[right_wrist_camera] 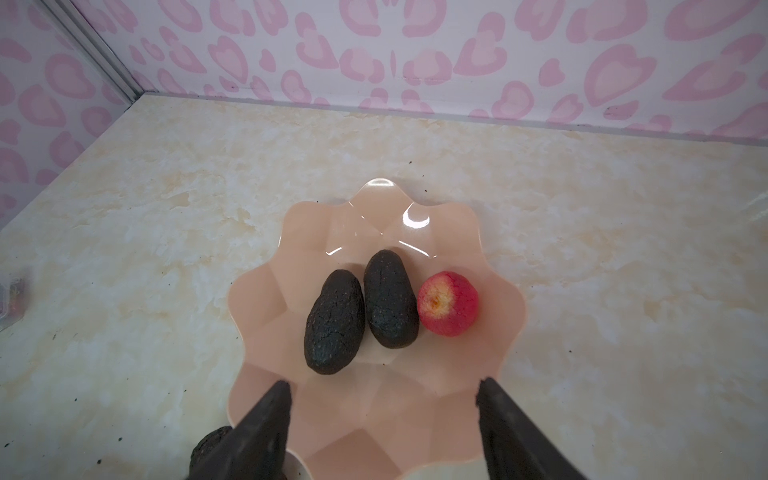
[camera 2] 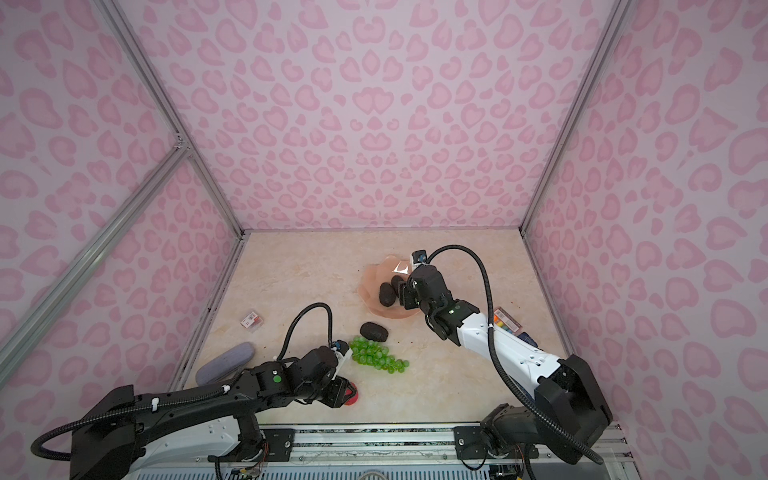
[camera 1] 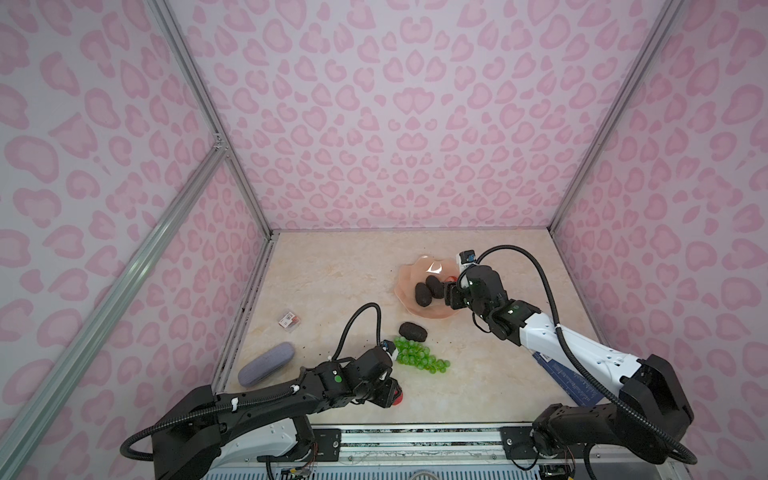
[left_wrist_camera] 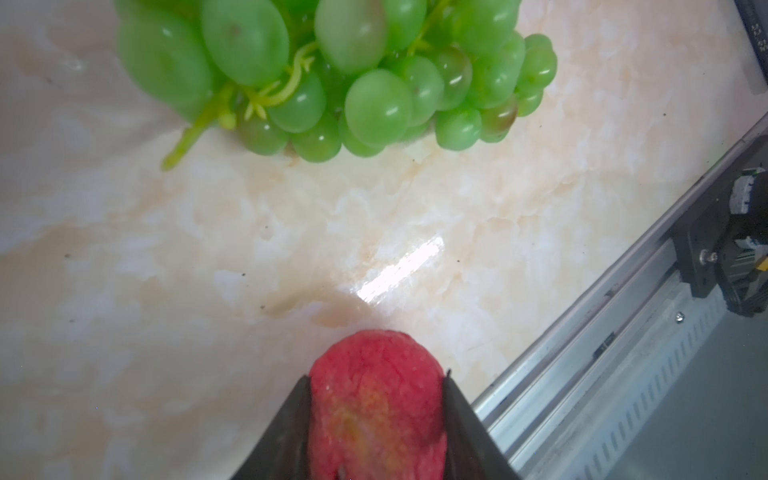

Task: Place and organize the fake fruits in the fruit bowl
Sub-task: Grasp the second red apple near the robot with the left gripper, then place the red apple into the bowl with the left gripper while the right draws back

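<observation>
The peach-pink fruit bowl (camera 1: 409, 270) (right_wrist_camera: 498, 332) sits right of the table's middle. In it lie two dark avocados (right_wrist_camera: 334, 322) (right_wrist_camera: 390, 299) and, beside them, a round red-yellow fruit (right_wrist_camera: 448, 303). My right gripper (right_wrist_camera: 382, 386) (camera 1: 448, 293) hangs open over the bowl's near rim, holding nothing. A third avocado (camera 1: 413, 331) (camera 2: 374, 331) lies on the table next to the green grape bunch (camera 1: 419, 358) (left_wrist_camera: 353, 70). Near the front edge my left gripper (left_wrist_camera: 376, 378) (camera 1: 397, 395) is shut on a red fruit (left_wrist_camera: 374, 407).
A grey-purple case (camera 1: 266, 363) lies at the front left and a small red-white packet (camera 1: 289, 320) behind it. A blue board (camera 1: 569, 382) lies under my right arm, with a colourful box (camera 2: 507, 320) near the right wall. The metal rail (camera 1: 415, 432) borders the front.
</observation>
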Controlling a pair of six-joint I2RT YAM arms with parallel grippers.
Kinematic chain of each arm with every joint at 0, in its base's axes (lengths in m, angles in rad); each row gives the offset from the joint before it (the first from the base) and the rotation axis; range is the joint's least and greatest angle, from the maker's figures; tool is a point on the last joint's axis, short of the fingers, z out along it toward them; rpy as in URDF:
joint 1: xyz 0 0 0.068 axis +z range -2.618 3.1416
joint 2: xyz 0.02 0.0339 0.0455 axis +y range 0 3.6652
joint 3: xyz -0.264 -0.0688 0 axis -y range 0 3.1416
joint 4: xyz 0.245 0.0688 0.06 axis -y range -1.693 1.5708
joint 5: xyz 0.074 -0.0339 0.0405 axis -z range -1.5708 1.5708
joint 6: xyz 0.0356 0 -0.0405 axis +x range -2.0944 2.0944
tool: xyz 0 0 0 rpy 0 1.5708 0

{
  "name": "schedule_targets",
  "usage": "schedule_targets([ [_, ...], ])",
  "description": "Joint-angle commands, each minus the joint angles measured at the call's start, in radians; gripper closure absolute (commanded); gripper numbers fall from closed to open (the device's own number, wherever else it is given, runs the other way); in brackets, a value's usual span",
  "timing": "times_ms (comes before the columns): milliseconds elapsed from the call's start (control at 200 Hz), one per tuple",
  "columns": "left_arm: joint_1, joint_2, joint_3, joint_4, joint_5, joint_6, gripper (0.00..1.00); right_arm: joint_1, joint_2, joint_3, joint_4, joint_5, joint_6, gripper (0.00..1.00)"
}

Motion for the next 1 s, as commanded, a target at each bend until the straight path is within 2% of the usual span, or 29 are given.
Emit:
schedule_targets([
  [0,0.001,-0.042,0.071,-0.065,-0.103,0.052,0.57,-0.005,-0.015,-0.015,0.022,0.016,0.016,0.29],
  [105,0.009,-0.054,0.193,-0.097,-0.204,0.15,0.56,-0.011,-0.044,-0.035,0.023,0.024,0.026,0.29],
  [195,0.052,0.003,0.312,-0.08,-0.243,0.266,0.55,-0.016,-0.07,-0.053,0.023,0.026,0.04,0.29],
  [315,0.146,0.129,0.447,-0.015,-0.228,0.385,0.55,-0.018,-0.112,-0.07,-0.001,0.042,0.053,0.29],
  [425,0.238,0.259,0.543,0.047,-0.172,0.445,0.55,-0.019,-0.17,-0.1,-0.032,0.053,0.066,0.29],
  [480,0.265,0.329,0.594,0.062,-0.178,0.475,0.55,-0.019,-0.208,-0.123,-0.043,0.063,0.079,0.29],
  [600,0.315,0.492,0.69,0.089,-0.173,0.505,0.55,-0.019,-0.29,-0.189,-0.042,0.105,0.112,0.29],
  [765,0.353,0.709,0.834,0.081,-0.181,0.532,0.55,-0.019,-0.404,-0.243,-0.076,0.138,0.126,0.23],
  [995,0.366,0.87,0.991,0.044,-0.17,0.536,0.55,-0.023,-0.474,-0.254,-0.122,0.165,0.123,0.14],
])
